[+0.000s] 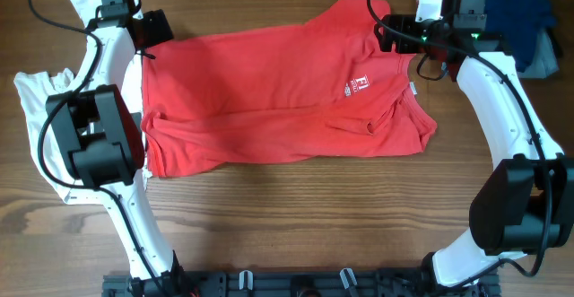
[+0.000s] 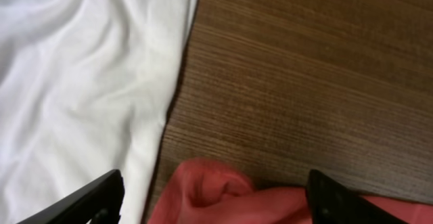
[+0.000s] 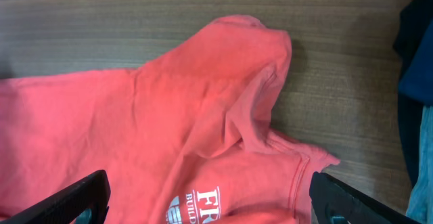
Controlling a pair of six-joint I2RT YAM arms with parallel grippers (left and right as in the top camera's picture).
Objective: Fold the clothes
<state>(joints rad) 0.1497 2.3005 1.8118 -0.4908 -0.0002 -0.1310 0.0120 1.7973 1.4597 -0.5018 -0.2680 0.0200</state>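
Robotics lab bench: a white-and-black left arm (image 1: pixel 99 144) and right arm (image 1: pixel 507 100) rise from a black mounting rail (image 1: pixel 296 283) at 6 o'clock on a wood-grain counter (image 1: pixel 296 216). A red T-shirt (image 1: pixel 269 91) is spread at centre, with a white garment (image 1: pixel 36 91) at 9 o'clock and blue garments (image 1: pixel 538 19) at 2 o'clock.

We read white printed lettering (image 3: pixel 201 200) on the chest of a large red cotton T-shirt (image 1: pixel 269 91). In the right wrist view it showed "FR" with smaller "BUILD" beside it, both cut off by the frame's edge. In the overhead view the print was too small to read.
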